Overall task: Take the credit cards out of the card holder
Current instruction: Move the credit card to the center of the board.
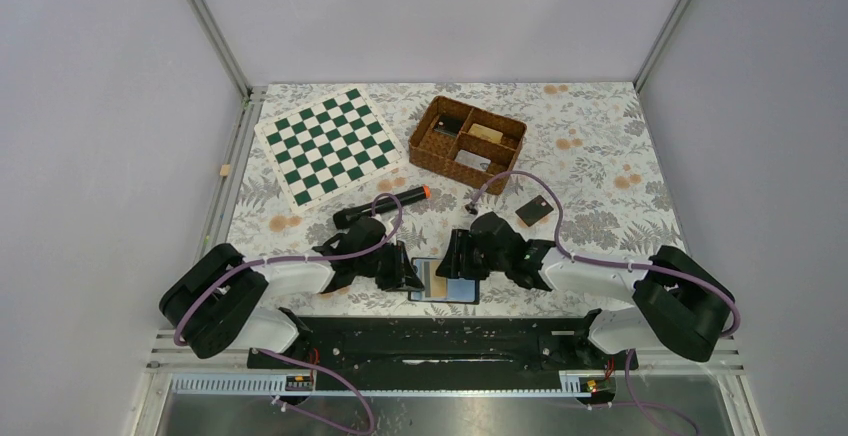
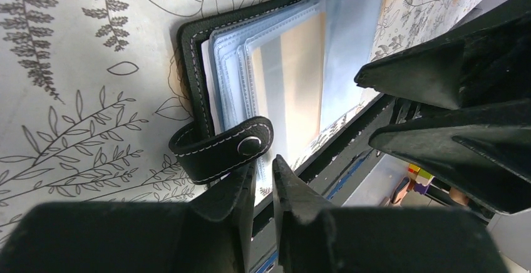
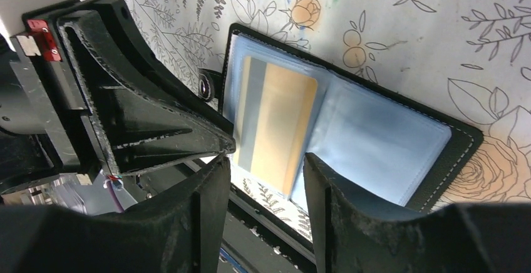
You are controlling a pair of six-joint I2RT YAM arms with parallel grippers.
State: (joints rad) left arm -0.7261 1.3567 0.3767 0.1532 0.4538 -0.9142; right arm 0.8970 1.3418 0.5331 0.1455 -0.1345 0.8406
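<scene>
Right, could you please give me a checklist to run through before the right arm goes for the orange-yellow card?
1. The card holder lies open on the table: ok.
2. The orange-yellow card sits inside the holder, not yet pulled: ok.
3. The right gripper is open, with its fingers flanking that card's near end: ok.
4. The left gripper steadies the holder: cannot tell. Its fingers are nearly together by the tab, but the grip is unclear.
5. The dark card is out, lying on the table near the basket: ok.
</scene>
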